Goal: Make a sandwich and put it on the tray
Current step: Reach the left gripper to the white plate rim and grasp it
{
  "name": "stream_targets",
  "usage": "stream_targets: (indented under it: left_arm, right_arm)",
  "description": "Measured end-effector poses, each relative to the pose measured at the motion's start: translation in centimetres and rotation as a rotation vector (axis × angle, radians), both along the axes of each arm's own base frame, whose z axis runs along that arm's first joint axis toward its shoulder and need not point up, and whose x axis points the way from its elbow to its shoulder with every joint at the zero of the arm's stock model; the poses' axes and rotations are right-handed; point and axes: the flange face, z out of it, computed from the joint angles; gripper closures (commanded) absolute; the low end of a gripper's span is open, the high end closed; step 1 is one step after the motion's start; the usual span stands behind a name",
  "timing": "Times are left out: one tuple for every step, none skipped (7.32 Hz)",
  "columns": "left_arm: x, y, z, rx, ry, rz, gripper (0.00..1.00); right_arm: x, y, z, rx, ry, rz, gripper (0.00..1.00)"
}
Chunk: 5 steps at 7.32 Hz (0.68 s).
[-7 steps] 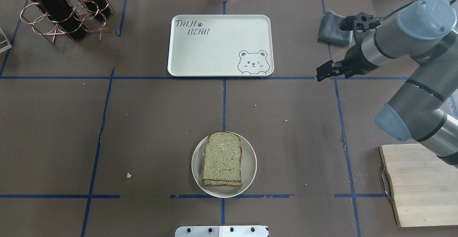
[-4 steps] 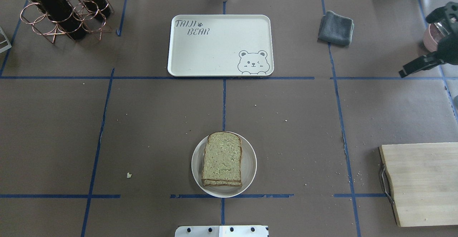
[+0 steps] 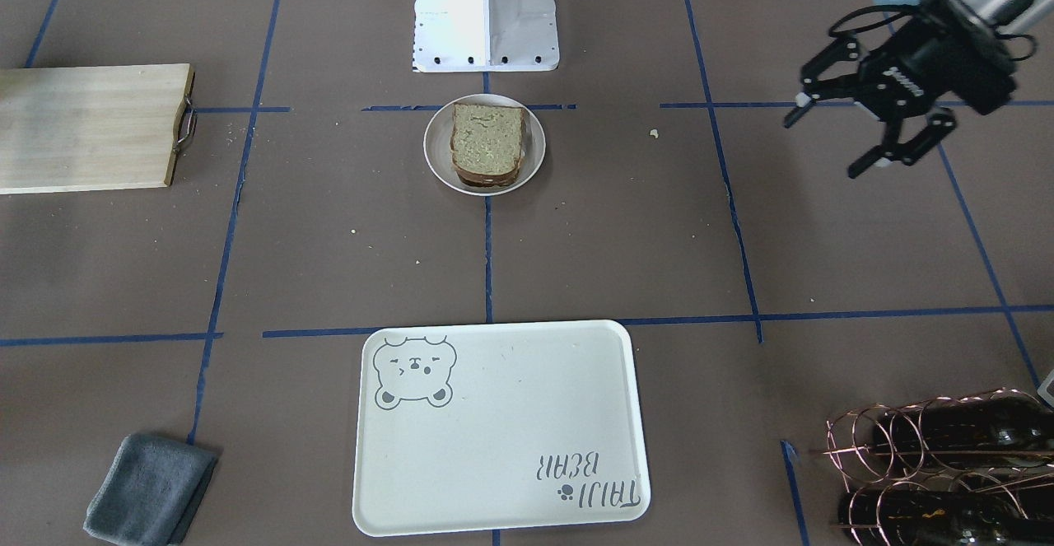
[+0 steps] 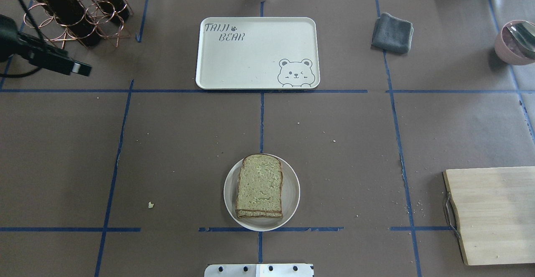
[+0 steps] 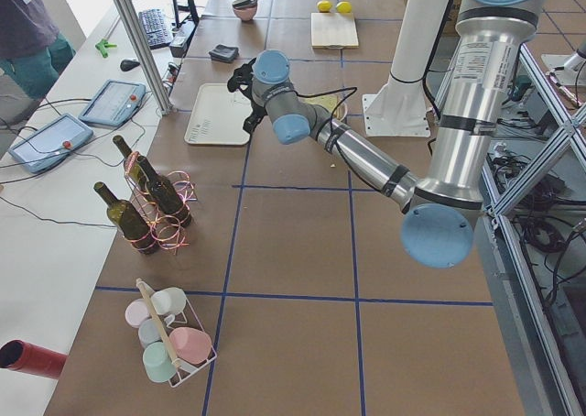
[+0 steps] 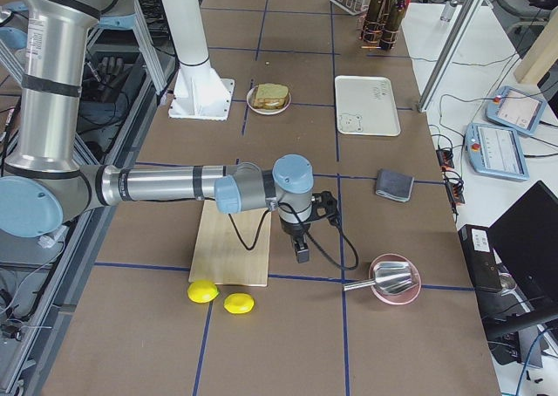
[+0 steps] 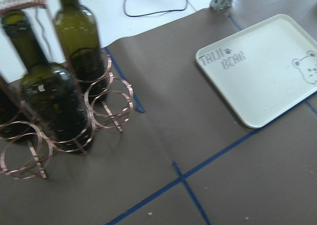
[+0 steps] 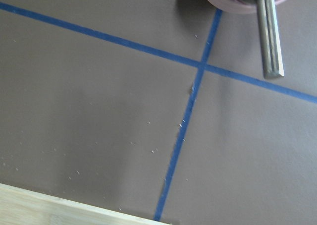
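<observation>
The sandwich (image 4: pixel 259 192), two stacked slices of tan bread with dark crust, lies on a small round pale plate (image 4: pixel 291 193) near the robot's base; it also shows in the front-facing view (image 3: pixel 487 144). No egg shows. The cream tray (image 4: pixel 257 53) with the bear drawing lies bare at the far middle, also in the left wrist view (image 7: pixel 262 66). My left gripper (image 3: pixel 823 148) is open and empty, in the air at the table's left, by the wine rack. My right gripper (image 6: pixel 301 249) shows only in the exterior right view, beside the cutting board; it is open and empty.
A copper wine rack with bottles (image 4: pixel 71 9) stands far left. A grey cloth (image 4: pixel 392 32) lies right of the tray. A pink bowl with a metal tool (image 4: pixel 514 43) is far right. A wooden cutting board (image 4: pixel 493 214) lies near right, two lemons (image 6: pixel 202 291) beyond it.
The right arm has swung right and left the overhead view. The left gripper has come into that view at its left edge. Sandwich and tray have not moved.
</observation>
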Motion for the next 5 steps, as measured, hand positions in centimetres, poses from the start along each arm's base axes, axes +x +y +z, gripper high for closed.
stream_targets:
  left_arm:
    - [5.1,2.0,-1.0,-0.052,0.003,0.008,0.00]
    - [9.7,4.0,-1.5,-0.125,0.000,-0.026,0.00]
    - [14.6,6.8,-2.0,-0.232,0.004,-0.062,0.09]
    - [18.8,9.5,-2.6,-0.326,0.004,-0.096,0.23]
    - [22.4,11.6,-3.4,-0.406,-0.004,-0.121,0.35]
  right_arm:
    - [1.5,1.2,1.1,-0.032,0.006,0.021,0.00]
    - [2.1,1.9,1.8,-0.063,0.007,0.033,0.00]
    - [2.3,2.3,2.4,-0.084,0.004,0.038,0.00]
    - [2.4,2.7,2.7,-0.096,0.001,0.040,0.00]
    - [2.4,3.1,3.1,-0.106,-0.001,0.040,0.00]
